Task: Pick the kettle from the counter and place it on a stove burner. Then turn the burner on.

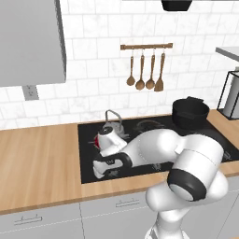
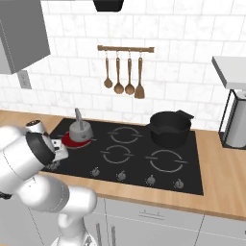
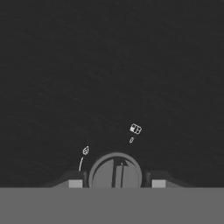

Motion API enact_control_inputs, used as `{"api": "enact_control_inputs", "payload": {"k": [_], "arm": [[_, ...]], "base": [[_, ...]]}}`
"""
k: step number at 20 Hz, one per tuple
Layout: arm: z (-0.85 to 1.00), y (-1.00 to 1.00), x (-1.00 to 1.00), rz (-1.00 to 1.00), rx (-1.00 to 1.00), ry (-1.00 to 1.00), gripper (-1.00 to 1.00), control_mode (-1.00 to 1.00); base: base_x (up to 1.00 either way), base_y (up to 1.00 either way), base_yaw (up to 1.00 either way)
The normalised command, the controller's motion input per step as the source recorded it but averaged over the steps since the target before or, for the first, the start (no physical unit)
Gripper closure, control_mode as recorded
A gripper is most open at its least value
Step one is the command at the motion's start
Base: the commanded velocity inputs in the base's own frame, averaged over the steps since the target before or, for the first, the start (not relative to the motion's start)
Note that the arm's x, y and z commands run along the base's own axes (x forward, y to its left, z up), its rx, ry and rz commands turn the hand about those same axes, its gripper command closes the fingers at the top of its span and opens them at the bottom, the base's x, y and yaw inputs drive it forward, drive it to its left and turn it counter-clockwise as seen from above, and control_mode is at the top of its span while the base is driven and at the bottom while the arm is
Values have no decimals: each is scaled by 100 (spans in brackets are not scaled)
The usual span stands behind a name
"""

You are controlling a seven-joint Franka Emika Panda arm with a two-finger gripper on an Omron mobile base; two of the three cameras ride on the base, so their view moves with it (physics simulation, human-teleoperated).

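Jaws: gripper (image 3: 117, 183) closing around round grey stove knob (image 3: 116, 171), one fingertip each side.
Kettle: small squat grey metal kettle (image 2: 79, 129) sitting on glowing red rear-left burner (image 2: 69, 141) of black glass cooktop (image 2: 139, 166).
Right: black pot (image 2: 169, 127) standing well apart.
Risk: fingers slipping round the smooth knob, under- or over-turning it.

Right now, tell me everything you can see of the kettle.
The kettle is small, squat and grey, metal by its look, with a thin arched wire handle standing up over it. It sits upright on the back left burner of the black stove, which glows red under it. Nothing grips it; the gripper is low at the stove's front edge, jaws either side of a knob.
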Motion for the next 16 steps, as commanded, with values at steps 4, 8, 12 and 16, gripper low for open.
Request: {"api": "enact_control_inputs", "payload": {"k": [4, 8, 12, 16], "arm": [[0, 6, -1, 31, 0, 0, 100, -100], [0, 17, 0, 24, 0, 0, 100, -100], [0, 1, 0, 3, 0, 1, -100, -100], [6, 0, 0, 0, 0, 0, -100, -100]], "base": [[0, 0, 0], [0, 0, 0], [0, 0, 0], [0, 0, 0]]}}
